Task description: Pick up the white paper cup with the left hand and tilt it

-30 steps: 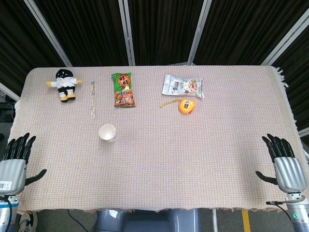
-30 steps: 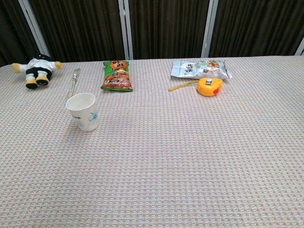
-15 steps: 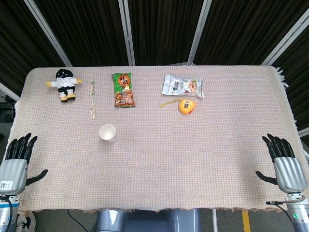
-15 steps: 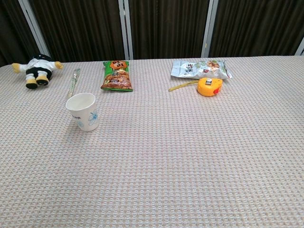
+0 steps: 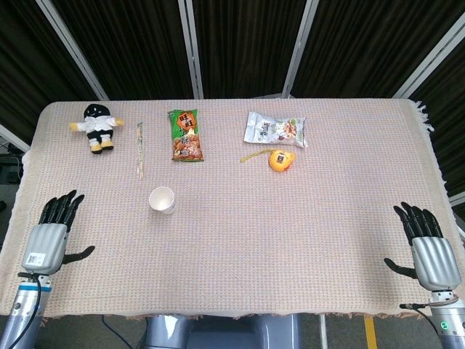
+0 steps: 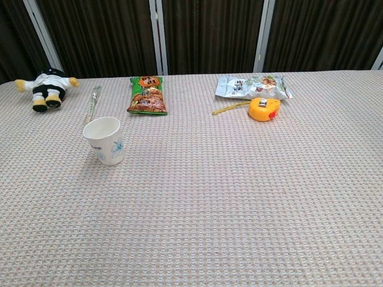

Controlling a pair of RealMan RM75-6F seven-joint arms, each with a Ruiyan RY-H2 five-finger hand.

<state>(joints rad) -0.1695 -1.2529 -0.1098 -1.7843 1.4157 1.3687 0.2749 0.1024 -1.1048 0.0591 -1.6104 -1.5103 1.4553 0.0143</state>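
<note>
The white paper cup (image 5: 161, 199) stands upright on the woven tablecloth, left of centre; in the chest view the cup (image 6: 105, 140) shows a pale blue flower print. My left hand (image 5: 52, 236) hovers over the table's front left corner, fingers spread and empty, well to the left of and nearer than the cup. At the front right corner my right hand (image 5: 429, 249) is spread too and holds nothing. Neither hand shows in the chest view.
Along the far side lie a black-and-white plush doll (image 5: 96, 126), wrapped chopsticks (image 5: 139, 149), a green snack bag (image 5: 185, 135), a silver snack bag (image 5: 276, 129) and an orange tape measure (image 5: 281, 159). Dark curtains hang behind the table.
My left hand has moved right and forward, from over the table's left edge to over the front left corner. The cup and right hand have stayed put.
</note>
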